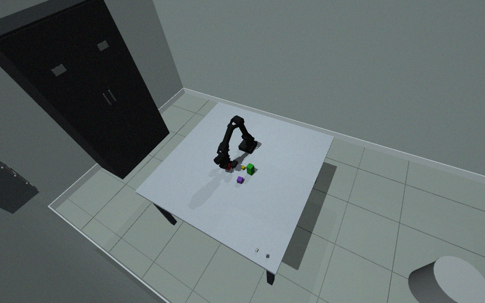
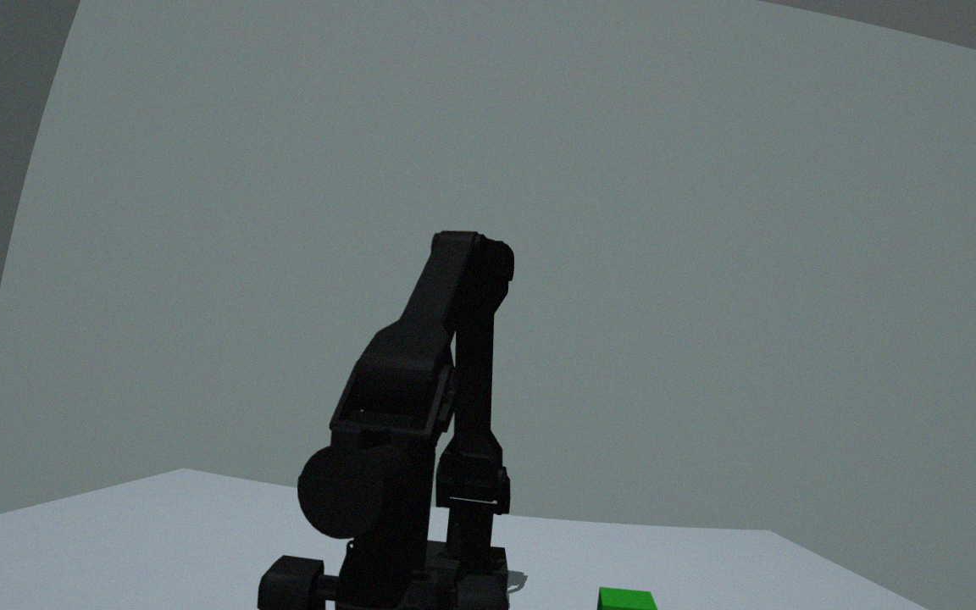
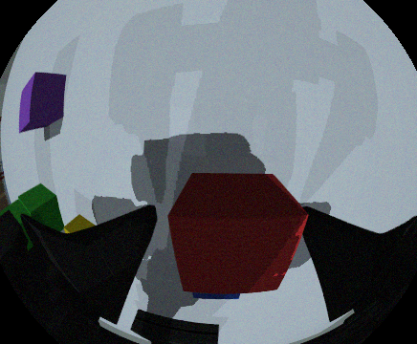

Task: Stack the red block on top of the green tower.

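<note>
Wrist view: the pincer (image 3: 234, 243) is spread wide and grips nothing. Its two dark fingers stand one on either side of the red block (image 3: 234, 232), with a gap of table visible only on the left side; contact is not observed. The red block rests on the table (image 3: 234, 26), turned so that a corner edge faces the lens. A sliver of a blue block (image 3: 216, 296) shows under its near edge; whether the two touch cannot be told. At the left margin of this view sit the green tower (image 3: 39, 204) and, just beside it, a small yellow block (image 3: 77, 224). A purple block (image 3: 43, 101) stands apart, farther out.

Top view: the arm (image 1: 233, 139) is folded down over the middle of the table (image 1: 293, 195), well away from every edge. The red block (image 1: 228, 166) is largely masked by the pincer (image 1: 227, 163). The yellow block (image 1: 243, 167) lies between it and the green tower (image 1: 250, 169), which stands upright. The purple block (image 1: 240, 179) lies nearer the front edge. Two tiny cubes (image 1: 262, 252) sit near the front corner.

Exterior view: only the green tower's top (image 2: 626, 599) is visible; the fingertips are cut off by the frame.
</note>
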